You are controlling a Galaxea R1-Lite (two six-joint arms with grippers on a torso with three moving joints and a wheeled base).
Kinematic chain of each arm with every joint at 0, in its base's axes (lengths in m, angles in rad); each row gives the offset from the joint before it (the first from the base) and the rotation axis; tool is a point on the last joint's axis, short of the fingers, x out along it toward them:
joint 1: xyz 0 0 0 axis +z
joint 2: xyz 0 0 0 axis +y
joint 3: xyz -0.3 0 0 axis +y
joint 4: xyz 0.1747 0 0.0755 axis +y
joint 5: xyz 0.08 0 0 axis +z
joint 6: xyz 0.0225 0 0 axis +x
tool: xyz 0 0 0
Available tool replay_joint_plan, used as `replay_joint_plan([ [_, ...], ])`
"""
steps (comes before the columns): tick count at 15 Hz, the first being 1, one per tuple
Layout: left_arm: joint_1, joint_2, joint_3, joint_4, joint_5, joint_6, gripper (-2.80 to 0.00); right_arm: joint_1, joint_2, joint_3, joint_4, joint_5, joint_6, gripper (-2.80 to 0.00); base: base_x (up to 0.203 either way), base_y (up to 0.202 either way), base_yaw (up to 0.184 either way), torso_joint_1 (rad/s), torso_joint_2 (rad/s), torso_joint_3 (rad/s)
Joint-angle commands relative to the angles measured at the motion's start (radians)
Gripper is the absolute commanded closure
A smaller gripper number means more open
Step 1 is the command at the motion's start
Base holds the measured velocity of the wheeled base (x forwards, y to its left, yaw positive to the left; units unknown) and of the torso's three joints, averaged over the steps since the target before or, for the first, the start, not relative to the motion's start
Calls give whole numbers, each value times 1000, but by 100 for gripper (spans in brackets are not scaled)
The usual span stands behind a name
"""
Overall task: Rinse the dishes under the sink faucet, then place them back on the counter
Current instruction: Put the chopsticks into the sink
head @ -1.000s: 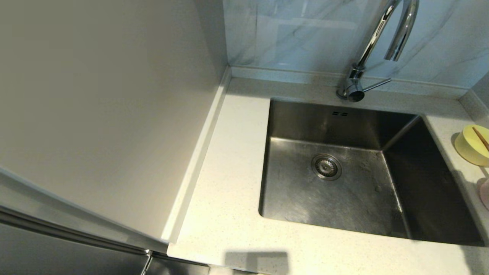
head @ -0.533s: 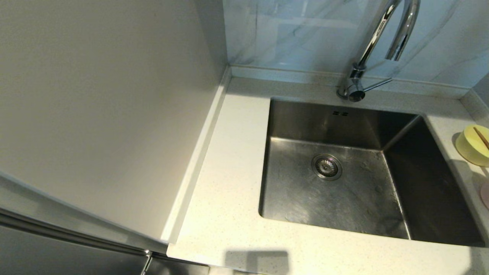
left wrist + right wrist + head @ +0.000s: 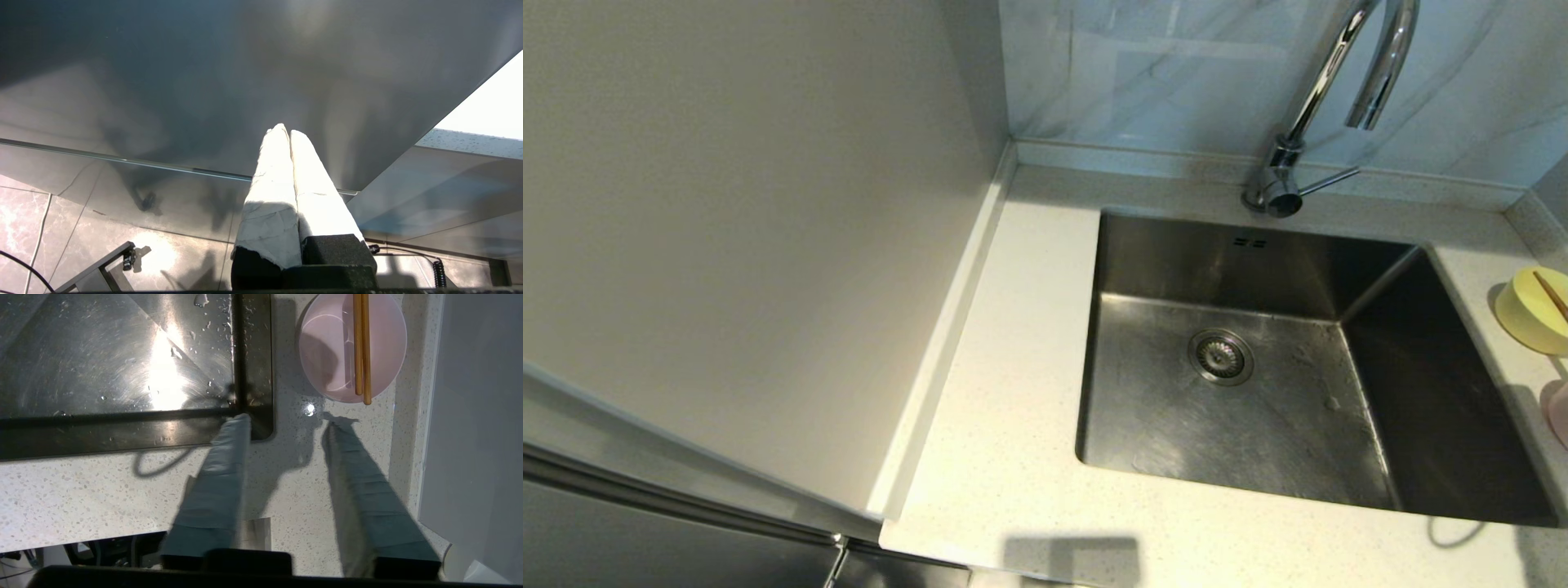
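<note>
The yellow-green bowl (image 3: 1531,314) sits on the counter (image 3: 1013,367) right of the sink (image 3: 1258,433), with a brown chopstick (image 3: 1553,296) end over it. Only the rim of the pale pink bowl (image 3: 1561,412) shows at the right edge of the head view. In the right wrist view the pink bowl (image 3: 327,347) carries both chopsticks (image 3: 361,351) across its rim. My right gripper (image 3: 286,420) hangs open above the counter (image 3: 81,490), just short of the pink bowl, beside the sink's (image 3: 102,355) front right corner. My left gripper (image 3: 286,130) is shut and empty, low by a grey cabinet front.
The chrome faucet (image 3: 1331,65) rises behind the sink, spout over the basin, lever (image 3: 1327,181) pointing right. A tall pale panel (image 3: 727,229) walls the counter's left side. A white wall (image 3: 474,416) stands close to the pink bowl. Water drops lie in the basin.
A thin looped shadow has appeared on the counter at the front right of the sink. The bowls, faucet and sink have not moved.
</note>
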Motion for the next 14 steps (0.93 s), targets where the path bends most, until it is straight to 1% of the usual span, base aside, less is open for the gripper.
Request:
replay_joint_plan([
  [1,0,-3,0,0,1,-1,0,0,29,-19,0,4,-5,-280,0,0,0,0,0,0],
  [4,0,-3,0,0,1,-1,0,0,154,-154,3,38,-10,-280,0,0,0,0,0,0],
  [6,0,-3,0,0,1,-1,0,0,209,-237,34,42,-14,-280,0,0,0,0,0,0],
  [7,0,-3,0,0,1,-1,0,0,234,-279,72,34,-14,-280,0,0,0,0,0,0],
  [10,0,-3,0,0,1,-1,0,0,341,-449,266,-27,-15,-280,0,0,0,0,0,0],
  [11,0,-3,0,0,1,-1,0,0,382,-499,310,-39,-17,-280,0,0,0,0,0,0],
  [12,0,-3,0,0,1,-1,0,0,423,-532,329,-45,-24,-280,0,0,0,0,0,0],
  [14,0,-3,0,0,1,-1,0,-1,502,-574,336,-48,-67,-280,0,0,0,0,0,0],
])
